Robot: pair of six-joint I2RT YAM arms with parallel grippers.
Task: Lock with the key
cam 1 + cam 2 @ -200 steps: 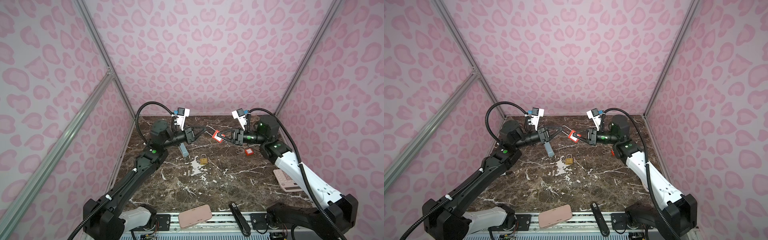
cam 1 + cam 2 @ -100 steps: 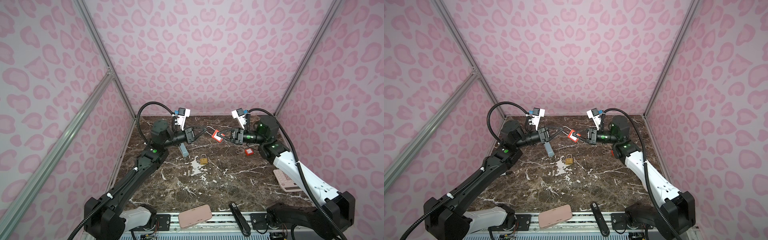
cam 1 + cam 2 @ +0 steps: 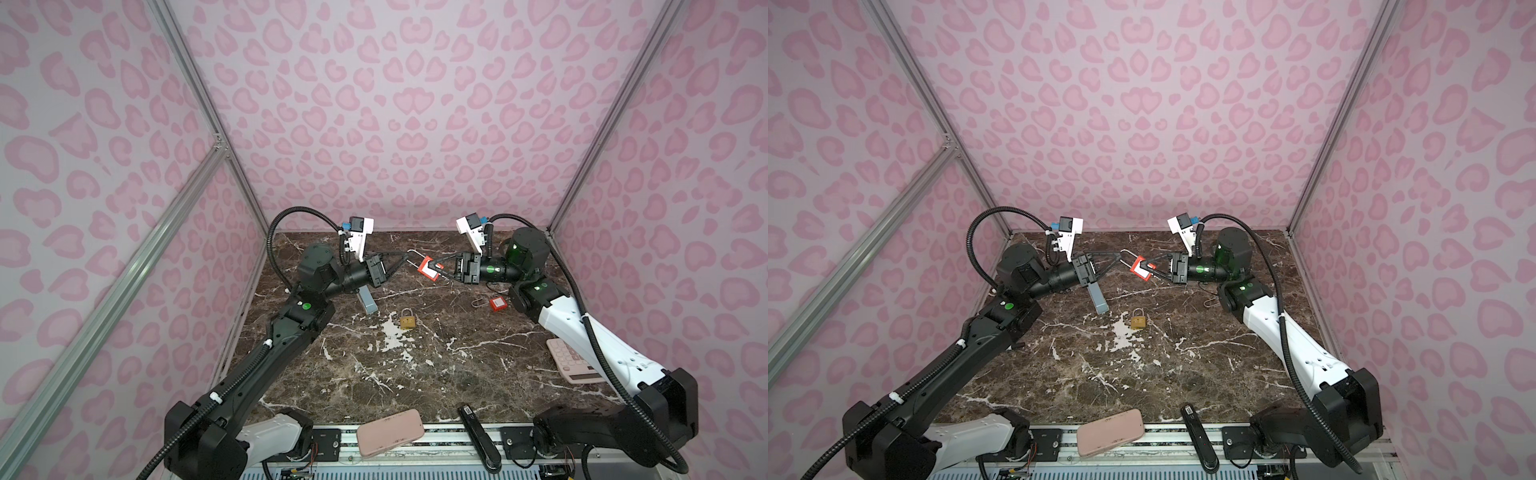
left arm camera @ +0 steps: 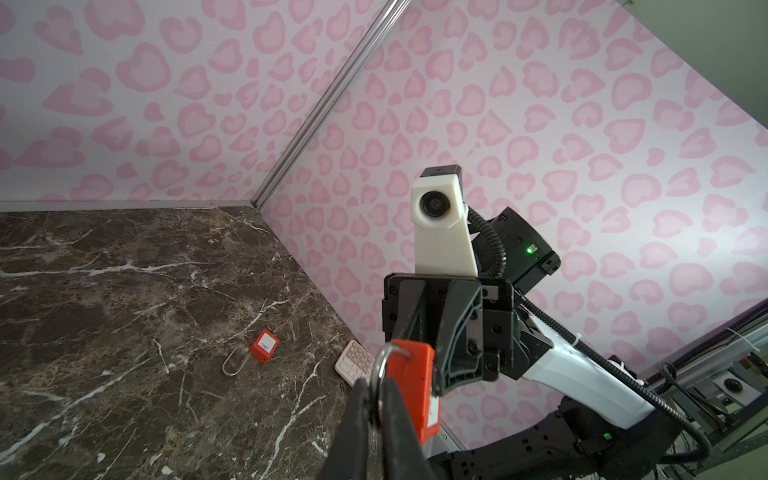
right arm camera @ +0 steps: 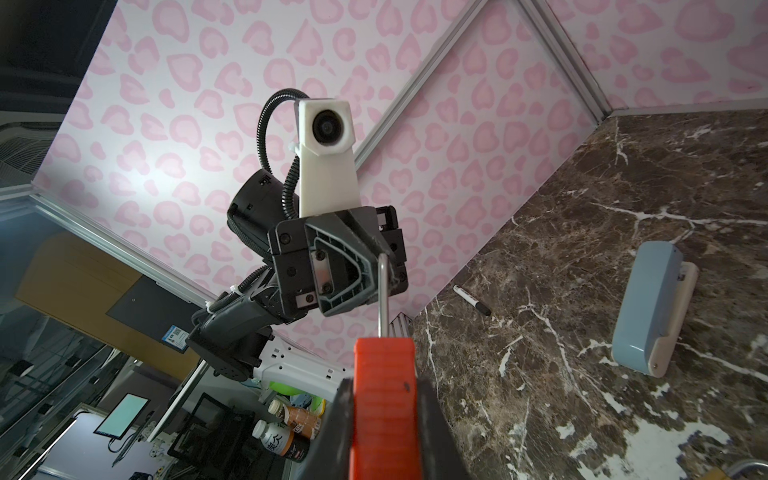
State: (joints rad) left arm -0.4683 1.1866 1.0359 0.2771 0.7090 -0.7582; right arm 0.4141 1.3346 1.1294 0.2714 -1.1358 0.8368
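Observation:
A red padlock (image 3: 428,268) (image 3: 1140,266) hangs in the air above the back of the marble table, held between both arms. My right gripper (image 3: 434,266) (image 5: 384,384) is shut on its red body (image 5: 384,395). My left gripper (image 3: 405,259) (image 4: 377,390) is shut on the padlock's steel shackle (image 4: 380,361) (image 5: 381,291), which runs between its two black fingers. The shackle stands pulled out of the body on one side. No key shows in any view.
On the table (image 3: 415,374) lie a brass padlock (image 3: 408,322), a second red padlock (image 3: 497,303) (image 4: 264,346), a grey-blue stapler (image 3: 368,300) (image 5: 648,307), a pink calculator (image 3: 569,361) and a marker (image 5: 471,300). A pink phone (image 3: 390,432) and a black tool (image 3: 478,436) rest at the front rail.
Almost nothing differs. Both grippers stay at the red padlock in the air, and it has shifted only very slightly.

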